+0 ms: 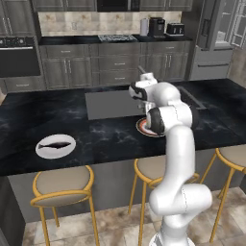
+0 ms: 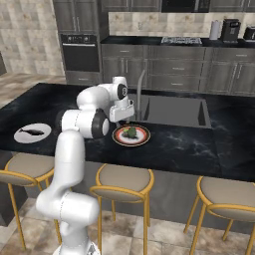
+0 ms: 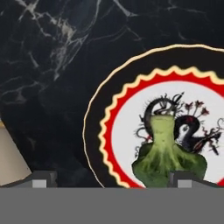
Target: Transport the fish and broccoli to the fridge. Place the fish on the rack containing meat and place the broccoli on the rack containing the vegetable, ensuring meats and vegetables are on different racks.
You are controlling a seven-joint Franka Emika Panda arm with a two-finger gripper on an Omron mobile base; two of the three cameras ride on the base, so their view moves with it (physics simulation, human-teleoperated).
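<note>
The dark fish (image 1: 55,144) lies on a white plate (image 1: 44,151) at the left of the black island counter; the fish (image 2: 32,132) also shows at the left in the right base view. The green broccoli (image 2: 131,132) sits on a red-rimmed patterned plate (image 2: 119,139) near the counter's front edge. My gripper (image 2: 126,119) hangs just above that plate, open and holding nothing. In the hand view the broccoli (image 3: 164,153) lies close below the right fingertip (image 3: 183,178), with the gripper (image 3: 113,180) offset toward the plate's rim (image 3: 99,118). The fridge (image 1: 214,38) stands at the back right, doors shut, racks showing through the glass upper door.
A sink basin (image 2: 174,110) with a tall faucet (image 2: 141,92) is set into the counter right behind the broccoli plate. Yellow-legged stools (image 1: 62,185) line the counter's near side. A wall oven (image 2: 79,52), stove (image 1: 117,37) and coffee machine (image 1: 156,26) stand along the back wall.
</note>
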